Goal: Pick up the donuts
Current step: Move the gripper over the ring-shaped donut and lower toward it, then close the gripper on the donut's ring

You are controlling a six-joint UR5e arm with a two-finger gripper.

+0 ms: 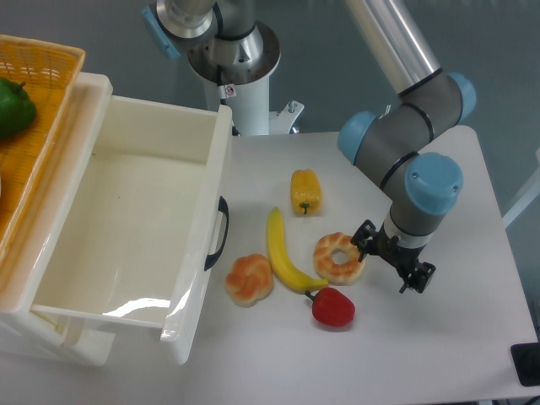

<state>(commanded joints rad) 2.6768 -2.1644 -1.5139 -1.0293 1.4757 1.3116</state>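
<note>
The donut (339,257) is a golden-tan ring with whitish glaze patches and a centre hole. It lies flat on the white table (439,337), between the banana (285,253) and the gripper. My gripper (394,263) hangs just right of the donut, close to the table. Its black fingers (365,238) are spread apart with nothing between them. One finger is beside the donut's right edge.
A red pepper (333,307) lies just below the donut. A knotted orange-tan bun (250,279) lies left of the banana. A yellow pepper (306,191) sits further back. An open white drawer (126,228) stands at the left, an orange basket (34,84) with a green pepper (13,108) to the left of it.
</note>
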